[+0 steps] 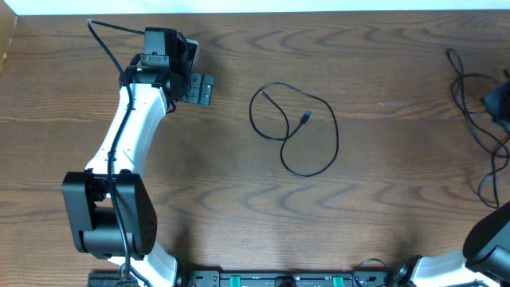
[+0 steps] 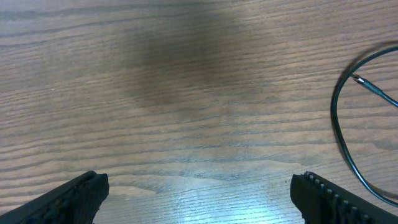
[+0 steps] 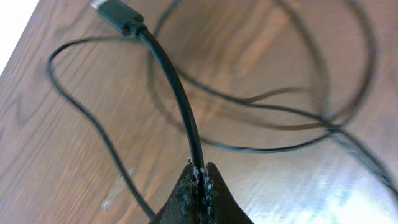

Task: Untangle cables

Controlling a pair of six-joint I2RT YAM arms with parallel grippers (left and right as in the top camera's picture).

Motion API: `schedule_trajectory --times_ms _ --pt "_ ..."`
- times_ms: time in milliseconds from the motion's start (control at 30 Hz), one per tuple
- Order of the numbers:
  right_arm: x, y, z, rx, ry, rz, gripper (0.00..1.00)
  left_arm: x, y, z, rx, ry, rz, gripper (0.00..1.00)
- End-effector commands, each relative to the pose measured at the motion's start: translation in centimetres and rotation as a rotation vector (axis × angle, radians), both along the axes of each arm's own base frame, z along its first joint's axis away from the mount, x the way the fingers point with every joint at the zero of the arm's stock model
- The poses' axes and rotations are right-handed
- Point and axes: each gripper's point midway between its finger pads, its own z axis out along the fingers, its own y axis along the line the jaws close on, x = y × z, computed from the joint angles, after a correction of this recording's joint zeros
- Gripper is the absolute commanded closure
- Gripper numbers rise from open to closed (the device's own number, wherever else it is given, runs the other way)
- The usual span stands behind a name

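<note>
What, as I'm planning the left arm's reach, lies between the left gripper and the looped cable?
Nothing: overhead, only bare table separates the left gripper from the looped cable.

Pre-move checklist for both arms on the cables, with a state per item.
1. Right gripper shut on a black cable: ok.
2. Held cable's plug free of the loops behind it: cannot tell, they are blurred and cross under it.
3. Left gripper open with nothing between its fingers: ok.
4. Centre cable lies apart from the right-edge cables: ok.
5. Centre cable free of knots: cannot tell, its strands meet at one spot in the overhead view.
6. Bare table between left gripper and centre cable: ok.
</note>
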Motion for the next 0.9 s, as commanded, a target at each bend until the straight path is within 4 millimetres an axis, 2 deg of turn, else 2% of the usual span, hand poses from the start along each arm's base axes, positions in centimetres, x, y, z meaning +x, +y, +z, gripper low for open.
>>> schedule_trajectory --times_ms 0,33,233,367,500,600,667,700,733,867 --pt "-2.7 -3.5 0.4 -0.016 0.011 -0.121 0.99 -0.3 0.1 -0.4 0.005 0.012 0.008 0.02" --pt "-3.9 -4.9 0.3 -0.029 0.027 -0.167 0.99 -0.3 0.1 -0.4 0.005 0.012 0.008 0.02" --pt "-9.6 -10.2 -0.1 -0.075 0.099 -0.357 0.99 -0.3 0.1 -0.4 0.005 0.012 0.008 0.02" --pt "-11.8 -11.3 -1.0 -0.075 0.133 -0.385 0.99 -0.3 0.1 -0.4 0.005 0.012 0.008 0.02" --pt "-13.6 -11.6 -3.0 -0.093 0.189 -0.426 0.99 -0.3 0.1 -0.4 0.005 0.012 0.008 0.02" --pt "-14.7 -10.6 -6.8 -0.085 0.226 -0.425 0.73 -0.3 0.1 -0.4 0.005 0.012 0.008 0.02" --pt "-15.3 -9.8 -8.5 -0.072 0.240 -0.424 0.62 -0.3 0.1 -0.4 0.006 0.012 0.008 0.02" --pt "-15.4 -9.6 -9.0 -0.070 0.243 -0.423 0.59 -0.3 0.1 -0.4 0.005 0.012 0.008 0.02" --pt "-15.5 -9.3 -9.7 -0.063 0.242 -0.419 0.49 -0.3 0.1 -0.4 0.006 0.012 0.008 0.02" --pt "-14.8 -8.6 -10.0 -0.024 0.207 -0.392 0.37 -0.3 0.1 -0.4 0.005 0.012 0.008 0.02"
